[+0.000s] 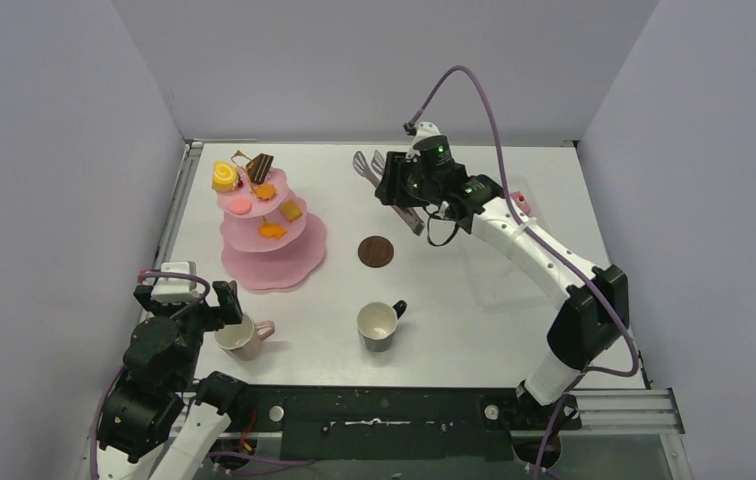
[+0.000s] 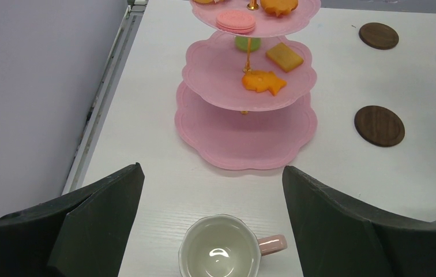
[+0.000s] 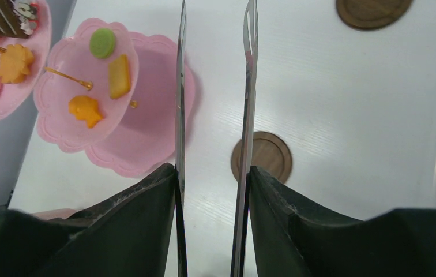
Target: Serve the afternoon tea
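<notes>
right pincer [image 3: 213,168] clamped on metal tongs [image 3: 250,86]; left pincer [image 2: 211,171] spread wide, near pink mug [image 2: 220,254]

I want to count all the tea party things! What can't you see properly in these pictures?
Top view: the far coaster seems hidden under the right pincer holding the tongs.
Left wrist view: the stand has its top plate cut by the upper edge; the black mug is out of frame.
Right wrist view: the tongs' tips and half the far coaster run off the top edge.
</notes>
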Tool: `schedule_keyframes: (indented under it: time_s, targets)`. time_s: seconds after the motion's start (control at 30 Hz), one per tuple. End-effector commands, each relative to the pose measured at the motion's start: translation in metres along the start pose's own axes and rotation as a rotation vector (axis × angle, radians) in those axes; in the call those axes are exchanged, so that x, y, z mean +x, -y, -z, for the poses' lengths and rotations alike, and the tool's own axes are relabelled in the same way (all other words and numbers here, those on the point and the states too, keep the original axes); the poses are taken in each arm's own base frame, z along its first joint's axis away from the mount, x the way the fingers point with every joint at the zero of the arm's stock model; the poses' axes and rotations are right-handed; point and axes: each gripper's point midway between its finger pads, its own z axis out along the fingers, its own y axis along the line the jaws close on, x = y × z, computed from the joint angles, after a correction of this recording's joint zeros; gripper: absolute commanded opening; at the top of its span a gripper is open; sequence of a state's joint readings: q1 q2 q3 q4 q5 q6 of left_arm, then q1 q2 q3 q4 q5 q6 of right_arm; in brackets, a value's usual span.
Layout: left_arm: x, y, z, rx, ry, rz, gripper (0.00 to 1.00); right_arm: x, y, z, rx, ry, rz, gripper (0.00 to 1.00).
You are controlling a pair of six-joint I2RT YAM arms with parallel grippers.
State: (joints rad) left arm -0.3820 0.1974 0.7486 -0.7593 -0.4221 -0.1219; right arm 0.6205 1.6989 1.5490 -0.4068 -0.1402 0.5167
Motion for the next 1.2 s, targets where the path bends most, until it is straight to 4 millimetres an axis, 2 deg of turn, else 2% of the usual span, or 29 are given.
schedule_keyframes:
  time_s: [0.0,0.4,0.6,0.73,0.9,1.17]
  targets:
    - [-0.016,0.002,0.000,0.010,0.047,0.016,0.89,-0.003,0.036,0.047,0.180,0.020,0.085,0.47]
    - [-0.015,0.007,-0.003,0.027,0.039,0.013,0.90,0.042,0.148,0.131,0.657,-0.132,0.155,0.48]
    - [-0.015,0.007,-0.002,0.027,0.040,0.013,0.90,0.059,0.200,0.162,0.769,-0.179,0.062,0.48]
    - [-0.015,0.007,-0.002,0.028,0.040,0.013,0.90,0.067,0.226,0.180,0.826,-0.198,0.011,0.49]
    - [-0.015,0.008,-0.003,0.031,0.042,0.014,0.90,0.072,0.245,0.187,0.842,-0.204,-0.037,0.51]
    - [-0.014,0.008,-0.003,0.035,0.036,0.011,0.90,0.092,0.265,0.174,0.837,-0.245,-0.114,0.51]
